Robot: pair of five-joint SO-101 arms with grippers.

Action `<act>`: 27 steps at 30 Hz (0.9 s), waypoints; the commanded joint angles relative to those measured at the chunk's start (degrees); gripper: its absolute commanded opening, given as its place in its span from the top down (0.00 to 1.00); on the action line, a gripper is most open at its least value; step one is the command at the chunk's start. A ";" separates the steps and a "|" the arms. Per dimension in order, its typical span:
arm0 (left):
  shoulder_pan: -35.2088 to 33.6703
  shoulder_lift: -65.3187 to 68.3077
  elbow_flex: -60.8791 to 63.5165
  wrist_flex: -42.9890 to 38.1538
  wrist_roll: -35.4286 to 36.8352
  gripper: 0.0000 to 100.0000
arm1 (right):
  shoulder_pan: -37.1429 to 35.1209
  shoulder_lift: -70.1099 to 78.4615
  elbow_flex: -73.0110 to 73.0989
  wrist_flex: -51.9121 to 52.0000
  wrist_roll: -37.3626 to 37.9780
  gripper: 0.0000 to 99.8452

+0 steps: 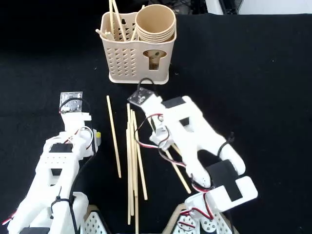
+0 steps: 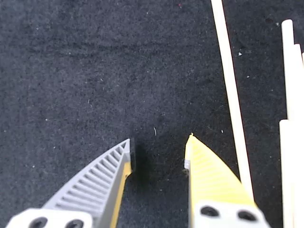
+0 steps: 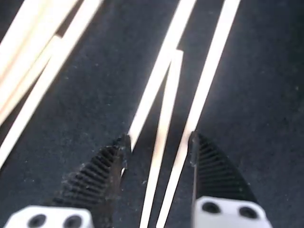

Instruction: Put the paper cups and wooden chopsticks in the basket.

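Observation:
A beige slotted basket [image 1: 129,58] stands at the back of the table, with a stack of paper cups [image 1: 156,24] and a few chopsticks [image 1: 116,19] inside it. More wooden chopsticks [image 1: 132,161] lie loose on the black cloth between the arms, one single stick [image 1: 113,136] to their left. My right gripper [image 3: 159,137] is open low over the cloth, with three chopsticks [image 3: 165,118] running between its fingertips. My left gripper [image 2: 159,142] is open over bare cloth, and the single chopstick [image 2: 232,95] lies just beside its yellow finger.
Black cloth [image 1: 253,73] covers the table, with free room to the right and far left. A further bundle of chopsticks [image 3: 33,71] lies beside the right gripper. The right arm [image 1: 195,141] covers part of the sticks under it.

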 commanded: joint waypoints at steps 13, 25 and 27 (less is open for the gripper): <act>0.22 -0.35 -0.31 -2.73 0.09 0.80 | -2.37 -0.66 -0.04 -3.08 0.44 0.99; 0.22 -0.35 -0.31 -2.81 0.09 0.80 | -2.11 -0.57 -0.04 -4.13 0.00 0.77; 0.22 -0.35 -0.31 -2.81 0.09 0.80 | -2.11 -0.57 0.22 -4.13 0.00 0.77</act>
